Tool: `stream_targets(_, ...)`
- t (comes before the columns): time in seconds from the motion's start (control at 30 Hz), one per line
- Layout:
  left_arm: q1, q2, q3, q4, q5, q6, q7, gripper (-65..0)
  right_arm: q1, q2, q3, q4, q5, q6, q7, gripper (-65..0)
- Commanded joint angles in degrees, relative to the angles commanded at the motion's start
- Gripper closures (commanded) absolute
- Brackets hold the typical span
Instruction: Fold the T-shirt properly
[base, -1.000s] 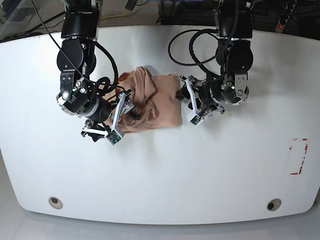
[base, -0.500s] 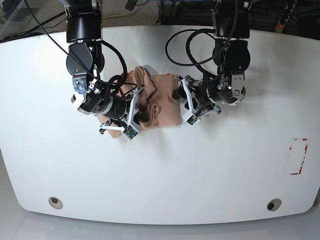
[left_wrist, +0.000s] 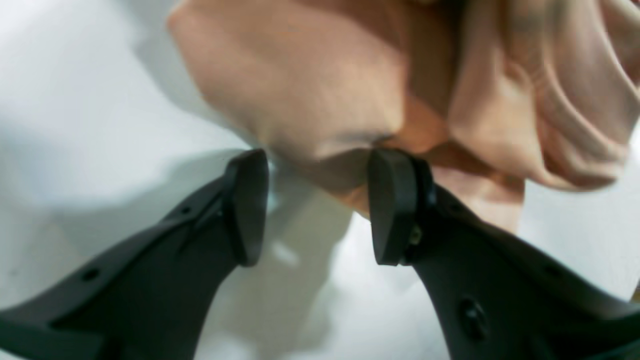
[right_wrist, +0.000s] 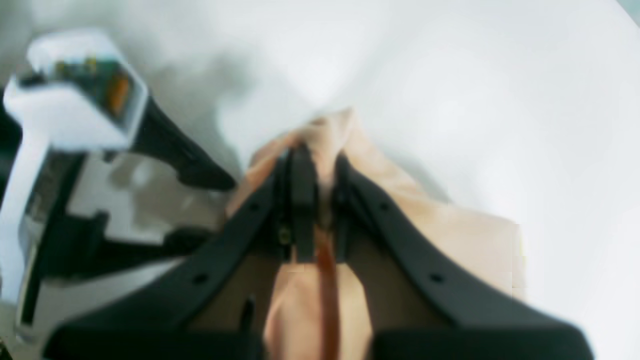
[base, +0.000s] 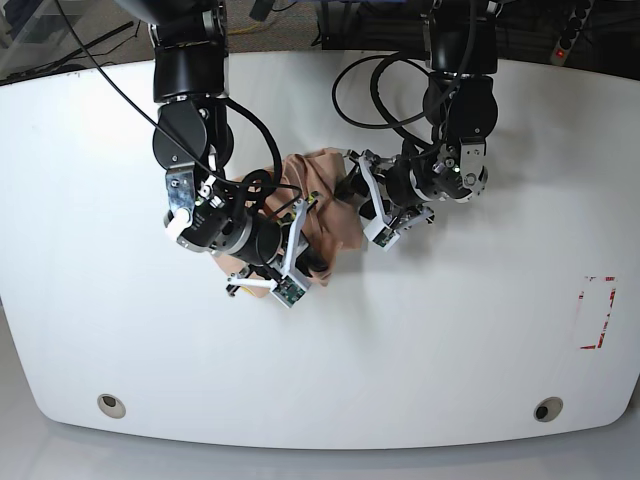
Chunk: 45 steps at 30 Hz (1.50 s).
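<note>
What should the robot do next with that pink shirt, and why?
Probably close the left hand on the fabric. Its fingers are apart with an edge of the T-shirt sitting right between them, while the right hand is already pinched shut on another fold. With both holding, the bunched shirt on the table could be spread out for folding.

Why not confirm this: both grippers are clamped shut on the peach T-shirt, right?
Only the right gripper is shut on the T-shirt. The left wrist view shows the left gripper with its fingers apart, the cloth just beyond them.
</note>
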Motion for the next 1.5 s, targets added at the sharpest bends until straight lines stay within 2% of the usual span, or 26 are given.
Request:
stream_targets(0.13,0.0,-0.1,0.0,0.0,0.0,0.0,-0.1,-29.4,0.4,-0.1,-0.1,-4.3,0.0,0.0,1.1,-20.8)
stream_targets(0.17,0.0,-0.1,0.0,0.0,0.0,0.0,-0.2,-29.4,0.4,-0.1,-0.1,-4.4,0.0,0.0,2.2,-28.7)
stream_targets(0.3,-0.1,-0.1,0.0,0.1,-0.1,0.0,-0.3,-29.4,0.1,-0.1,-0.1,-4.0,0.4,0.0,3.0,-46.1)
stream_targets(0.37,-0.1,-0.1,-0.3,0.4,-0.2,0.0,-1.4,-29.3,0.0,0.0,0.4,-2.0,0.5,0.0,2.9,-48.0)
stream_targets(0.47,0.1,-0.2,-0.4,4.1,-0.2,0.0,-4.3,-29.3,-1.9,0.2,0.6,3.3,0.5,0.0,1.8,-48.0)
stream_targets(0.67,1.9,-0.5,-0.9,12.6,-0.2,0.0,-5.6,-29.3,-5.5,0.2,5.5,10.5,0.5,0.0,-2.5,-48.0)
stream_targets(0.83,4.0,-3.7,-5.2,19.1,-0.2,0.0,-5.5,-29.3,-10.0,0.3,5.5,12.0,0.5,0.0,-3.4,-48.0)
stream_targets(0.97,6.3,-7.7,-8.7,22.7,-0.2,0.0,-5.5,-29.3,-13.3,0.2,5.2,11.5,0.0,0.0,-3.0,-48.0)
stream_targets(1.07,6.7,-10.4,-11.2,23.1,-0.4,0.0,-5.5,-29.3,-13.5,0.0,5.1,8.3,0.4,0.0,-1.3,-48.0)
stream_targets(1.17,8.0,-13.0,-14.7,22.9,-3.6,0.0,-5.5,-29.3,-13.3,0.0,5.1,4.5,0.2,0.0,0.9,-47.1)
stream_targets(1.23,8.4,-14.9,-16.1,22.9,-6.9,0.0,-5.5,-29.3,-13.2,0.0,5.1,2.8,0.4,0.0,2.5,-40.6)
stream_targets(1.3,8.6,-16.8,-16.2,22.8,-9.3,0.0,-5.5,-29.3,-13.0,-0.1,4.5,2.7,0.4,0.0,3.1,-30.6)
stream_targets(1.4,9.8,-18.2,-16.2,21.3,-11.1,0.0,-5.5,-29.3,-11.7,0.0,-0.7,2.7,0.4,0.0,3.0,-18.5)
stream_targets(1.5,9.8,-18.2,-16.3,20.1,-11.0,0.0,-5.5,-29.3,-11.5,-0.1,-4.7,2.7,0.4,0.0,3.0,-18.7)
